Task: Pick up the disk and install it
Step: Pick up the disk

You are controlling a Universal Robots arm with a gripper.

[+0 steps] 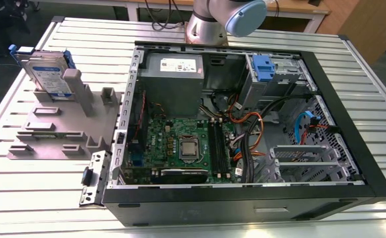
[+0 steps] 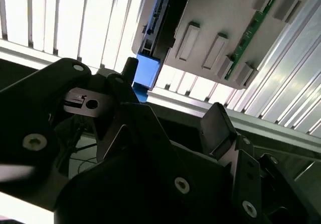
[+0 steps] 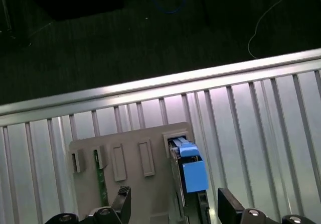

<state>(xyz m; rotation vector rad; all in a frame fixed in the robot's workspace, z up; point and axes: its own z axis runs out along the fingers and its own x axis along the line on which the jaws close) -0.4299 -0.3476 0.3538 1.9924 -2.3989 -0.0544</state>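
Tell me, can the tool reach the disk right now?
Probably yes. The disk stands upright in the grey holder with its top edge bare. In the first wrist view the tool is open and roughly lined up with it, and nothing sits between them.

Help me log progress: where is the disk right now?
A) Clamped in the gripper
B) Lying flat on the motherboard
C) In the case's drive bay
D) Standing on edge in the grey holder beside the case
D: the disk stands on edge in the grey holder, outside the case, on the exterior view's left.
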